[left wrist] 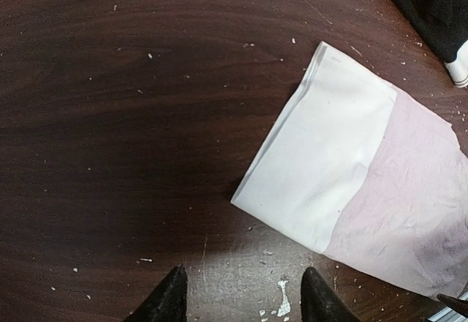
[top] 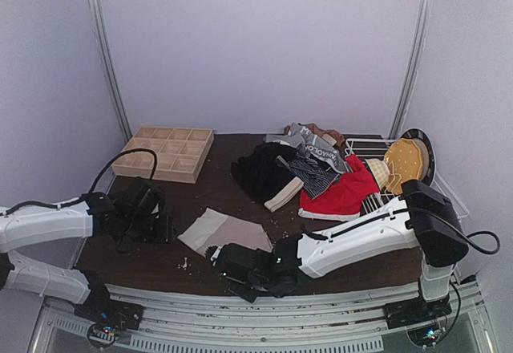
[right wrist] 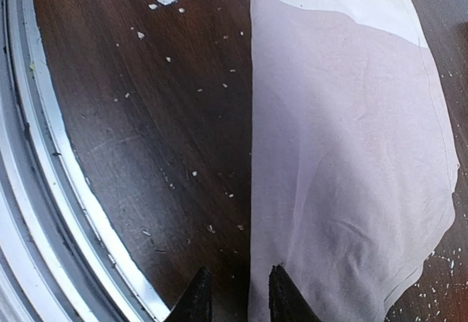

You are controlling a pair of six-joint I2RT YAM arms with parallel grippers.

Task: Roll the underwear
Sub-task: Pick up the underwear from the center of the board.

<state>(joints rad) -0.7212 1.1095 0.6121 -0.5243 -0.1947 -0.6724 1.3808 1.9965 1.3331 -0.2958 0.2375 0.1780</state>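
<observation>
Right wrist view: right hand, fingers narrowly apart, straddles the pink-beige underwear edge near the tabletop rim, grip unclear; left hand gapes empty

Soft overhead light, faint shadows

Open across the table from left edge to middle. Blocked at far left corner by wooden grid tray; crowded at far right corner and right edge with heaped underwear and wire rack. Flat by near edge, pale brief.
</observation>
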